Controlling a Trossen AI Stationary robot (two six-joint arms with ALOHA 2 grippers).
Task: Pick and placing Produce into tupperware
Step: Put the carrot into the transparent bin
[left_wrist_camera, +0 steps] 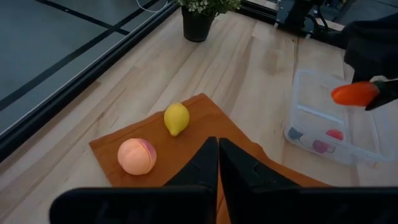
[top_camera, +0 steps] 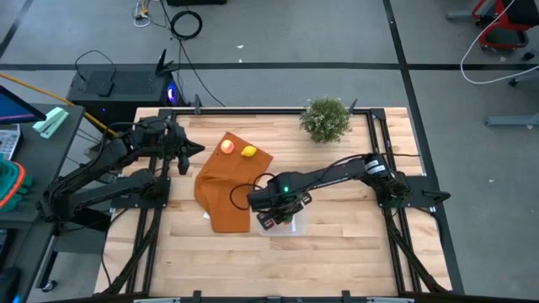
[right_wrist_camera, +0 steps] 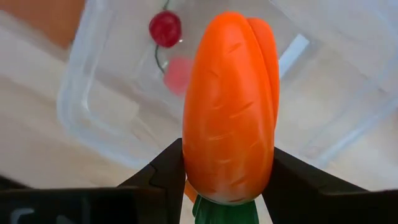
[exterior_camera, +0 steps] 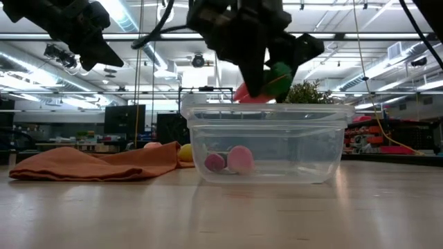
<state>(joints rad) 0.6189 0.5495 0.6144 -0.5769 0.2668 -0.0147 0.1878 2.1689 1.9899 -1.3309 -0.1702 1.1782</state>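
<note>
The orange carrot with a green top hangs over the clear tupperware, with my right gripper shut on it. In the low view the carrot is just above the tupperware's rim. A small dark red piece and a pink piece lie on the tupperware's floor. A red-yellow round fruit and a yellow lemon rest on the orange-brown cloth. My left gripper waits shut in the air at the table's left, above the cloth's edge. My right gripper pinches the carrot between its two fingers at the thick end, just beside the green top. The fingers come from above, pointing down. The orange body sticks out past the fingertips, and the carrot is lifted clear over the tupperware's open top.
A bushy green potted plant stands at the table's far edge, right of the middle. The cloth lies crumpled left of the tupperware. Black frame rails run along the table's left and right sides.
</note>
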